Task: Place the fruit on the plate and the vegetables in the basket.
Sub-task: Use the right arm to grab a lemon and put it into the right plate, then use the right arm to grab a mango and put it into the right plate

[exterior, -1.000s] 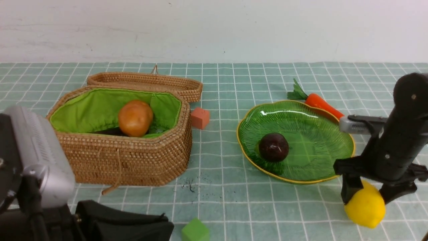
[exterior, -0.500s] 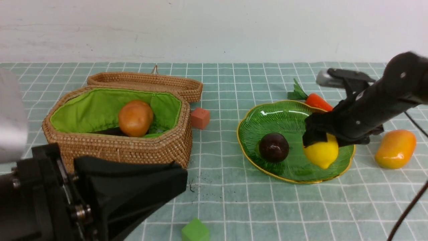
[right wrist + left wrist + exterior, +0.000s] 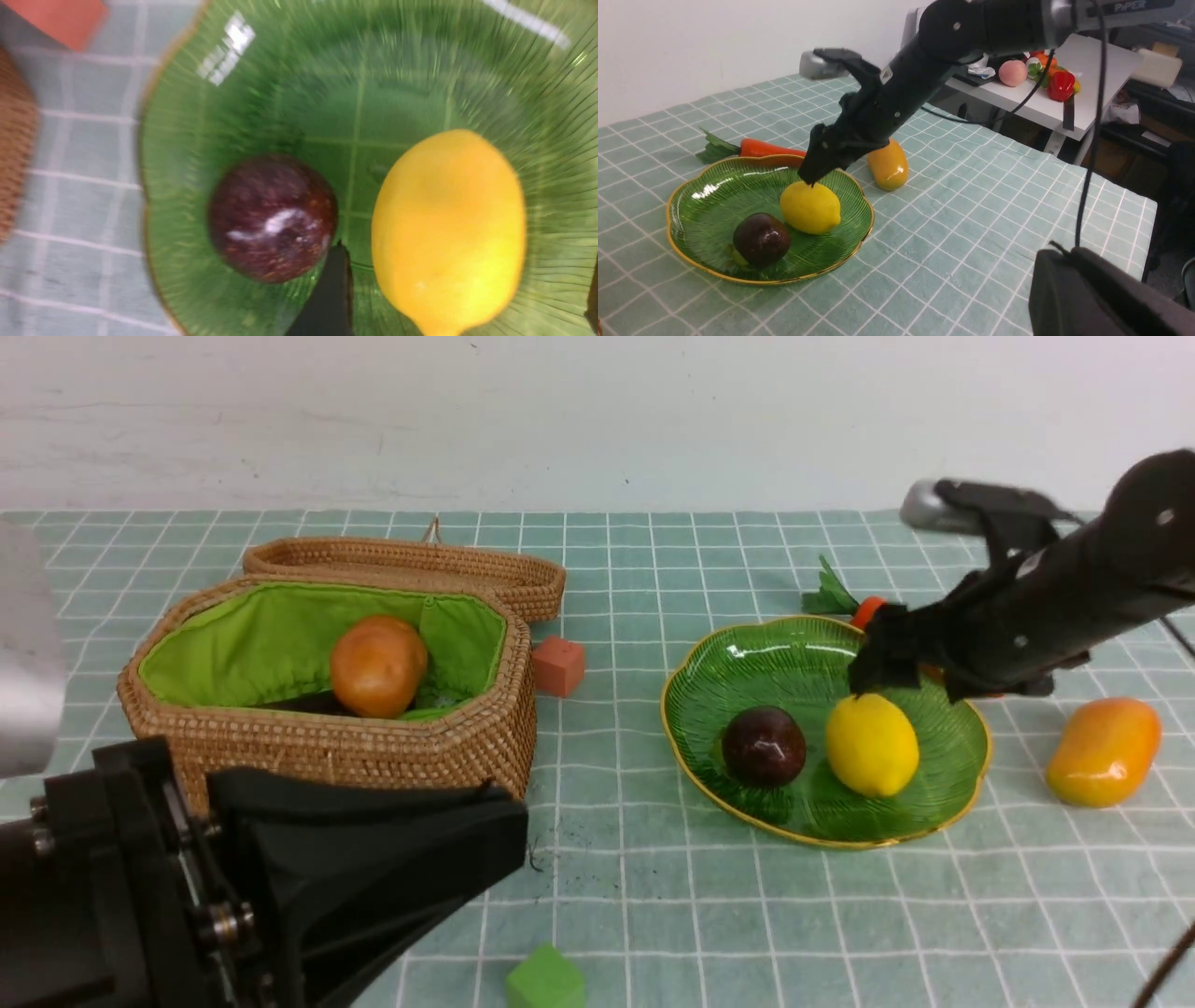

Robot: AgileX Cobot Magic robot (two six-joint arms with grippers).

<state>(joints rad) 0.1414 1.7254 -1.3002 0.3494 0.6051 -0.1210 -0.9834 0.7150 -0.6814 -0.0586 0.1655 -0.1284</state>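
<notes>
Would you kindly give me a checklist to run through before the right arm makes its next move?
1. Lemon lying on the plate: ok.
2. Right gripper open: ok.
3. Its fingertips clear of the lemon: cannot tell, one looks very close in the left wrist view.
4. Mango on the plate: not ok, on the cloth beside it.
5. Carrot in the basket: not ok, behind the plate.
6. Basket lid open: ok.

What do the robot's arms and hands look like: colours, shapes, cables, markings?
Both are matte black. The right arm is tubular, with a silver-grey camera box, black cable and PiPER lettering. The right hand has black fingers. The left hand is a black wedge.
</notes>
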